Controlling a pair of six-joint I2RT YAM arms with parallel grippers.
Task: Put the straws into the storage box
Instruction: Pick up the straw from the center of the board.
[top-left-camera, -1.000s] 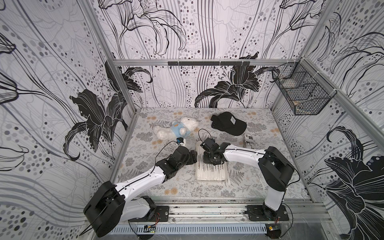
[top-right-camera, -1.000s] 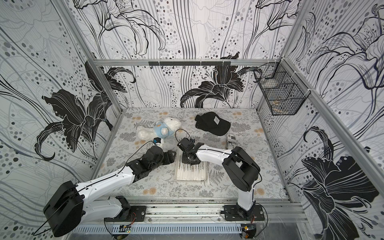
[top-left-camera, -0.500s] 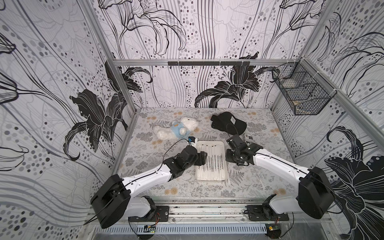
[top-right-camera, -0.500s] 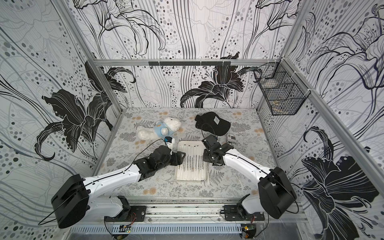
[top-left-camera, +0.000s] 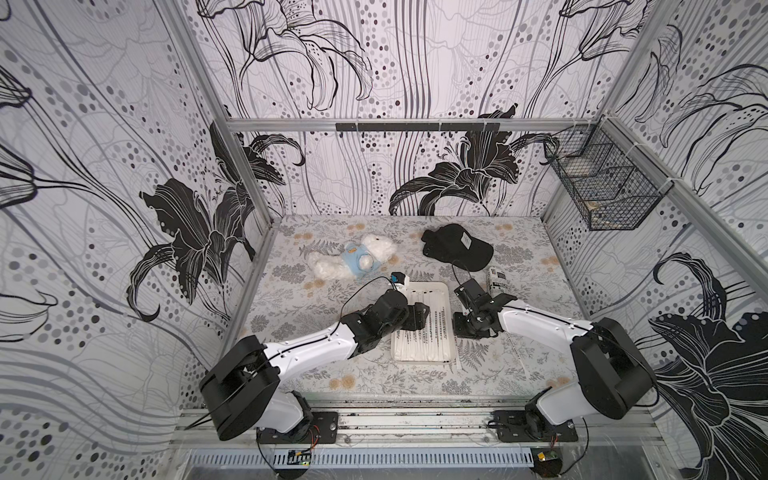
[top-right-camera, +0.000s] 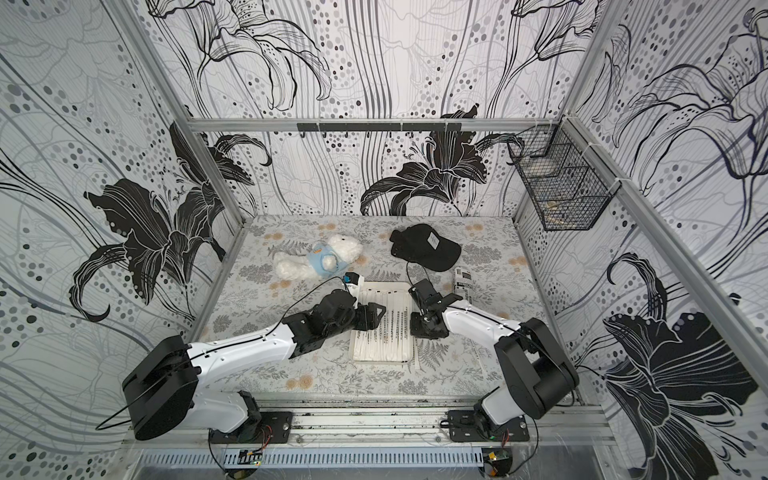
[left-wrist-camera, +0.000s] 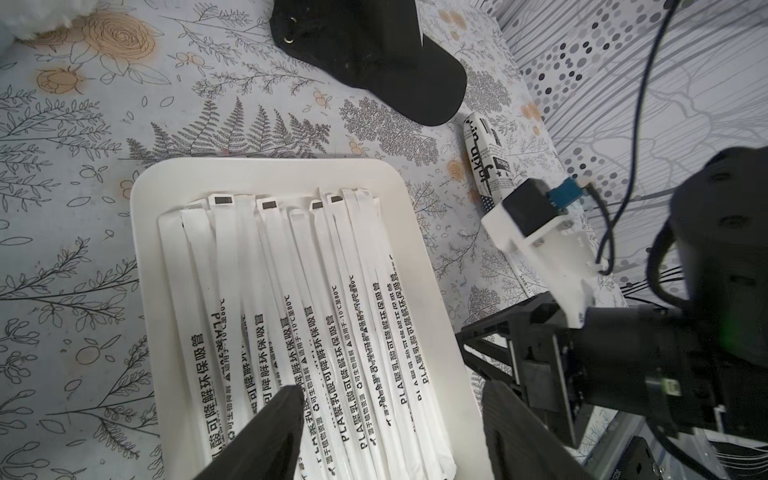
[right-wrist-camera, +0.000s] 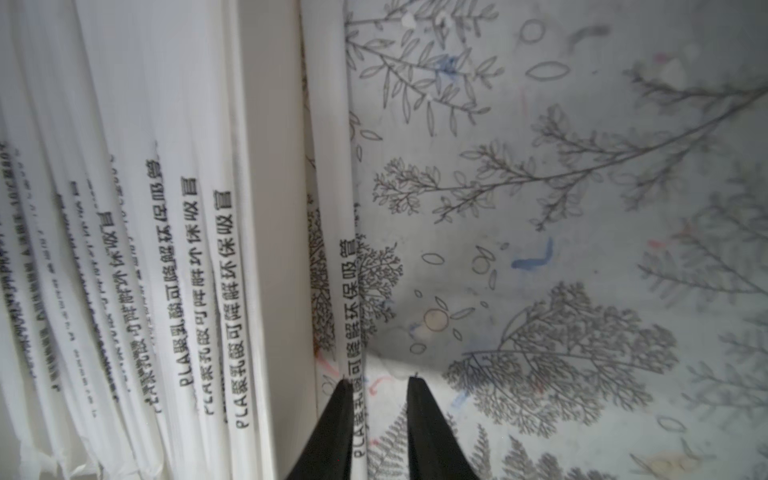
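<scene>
Floral desk (top-left-camera: 519, 249) carried our box (left-wrist-camera: 266, 166), most straws (left-wrist-camera: 299, 270) lying inside | one stray straw (right-wrist-camera: 332, 166) lay outside, just beside its rim | our right hand (right-wrist-camera: 380, 379) sat low, fingers apart around it, unclamped, we judged for a pinch | our left hand (left-wrist-camera: 392, 386) hung wide apart above the box, empty

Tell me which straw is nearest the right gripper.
The straw on the cloth outside the storage box, beside the right gripper; the stacked straws lie inside.

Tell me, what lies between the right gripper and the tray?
One loose straw, alongside the tray, at the tips of the open right gripper. The right wrist view shows it.
</scene>
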